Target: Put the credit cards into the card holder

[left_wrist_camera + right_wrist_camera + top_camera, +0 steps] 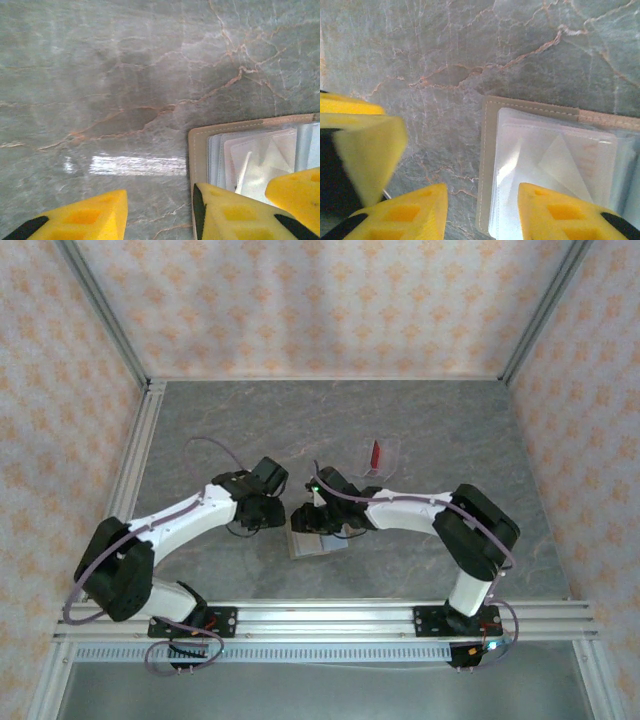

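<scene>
The card holder [312, 544] lies open on the table between the two arms, a tan stitched border [199, 150] around clear grey sleeves [555, 150]. My left gripper [274, 506] hangs open just left of it; its right finger [235, 215] is over the holder's edge and bare table shows between the jaws [160, 220]. My right gripper [318, 504] is open too [482, 215], straddling the holder's tan left edge [489, 150], with nothing clamped. One dark red credit card [375, 454] stands upright further back.
The red card sits in a clear plastic stand [388, 448] behind the right gripper. Each wrist view catches a yellow finger of the other gripper [300, 190] [365, 145], so the two are very close together. Patterned walls enclose the grey marble table [230, 430].
</scene>
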Action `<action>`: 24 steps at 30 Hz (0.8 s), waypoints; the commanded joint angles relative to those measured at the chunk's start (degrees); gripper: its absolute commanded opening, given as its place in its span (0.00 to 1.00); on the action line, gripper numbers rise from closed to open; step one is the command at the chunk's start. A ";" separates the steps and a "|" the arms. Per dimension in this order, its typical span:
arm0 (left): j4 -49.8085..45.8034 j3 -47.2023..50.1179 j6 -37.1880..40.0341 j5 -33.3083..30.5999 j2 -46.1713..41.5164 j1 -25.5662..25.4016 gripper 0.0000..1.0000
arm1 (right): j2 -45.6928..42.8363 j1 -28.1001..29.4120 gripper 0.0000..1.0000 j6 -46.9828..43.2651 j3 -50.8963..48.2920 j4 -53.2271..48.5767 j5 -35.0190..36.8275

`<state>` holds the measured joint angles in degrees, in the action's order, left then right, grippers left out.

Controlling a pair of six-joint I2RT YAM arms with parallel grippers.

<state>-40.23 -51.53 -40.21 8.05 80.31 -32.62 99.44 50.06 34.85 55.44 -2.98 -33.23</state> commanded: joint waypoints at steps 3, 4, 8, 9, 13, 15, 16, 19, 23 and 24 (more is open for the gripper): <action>-1.61 0.40 3.28 0.47 -1.74 0.54 0.47 | -5.89 -4.74 0.41 -7.30 7.10 -12.91 12.21; -0.88 0.25 3.76 1.36 -1.48 0.53 0.47 | -6.55 -5.94 0.40 -9.28 9.34 -17.49 16.50; 1.56 -0.40 4.78 2.68 -0.38 -0.45 0.51 | -5.64 -12.16 0.42 -12.87 17.62 -30.58 28.24; 1.96 -0.50 4.87 2.67 -0.10 -0.72 0.52 | -4.37 -13.75 0.42 -13.12 19.29 -32.70 29.51; 3.16 -0.47 5.05 2.69 1.29 -1.43 0.54 | 2.49 -17.61 0.48 -14.49 26.49 -38.86 37.87; 3.51 -0.26 5.14 2.67 1.62 -1.57 0.54 | 5.41 -18.55 0.49 -15.01 29.10 -39.84 40.39; 3.68 0.04 5.18 2.69 1.68 -1.60 0.55 | 6.96 -18.99 0.50 -15.07 30.52 -40.29 41.19; 3.97 0.70 5.22 2.58 1.71 -1.66 0.55 | 10.93 -19.95 0.49 -15.67 33.83 -41.33 42.64; 4.12 1.30 5.39 2.41 1.69 -1.66 0.55 | 15.39 -20.40 0.46 -16.18 37.59 -42.72 42.69; 4.12 1.43 5.49 2.33 1.77 -1.66 0.55 | 16.34 -20.44 0.44 -16.24 38.33 -42.97 43.04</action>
<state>-36.69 -51.09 -35.92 10.55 81.80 -34.04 114.52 29.93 19.81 90.54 -41.93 6.09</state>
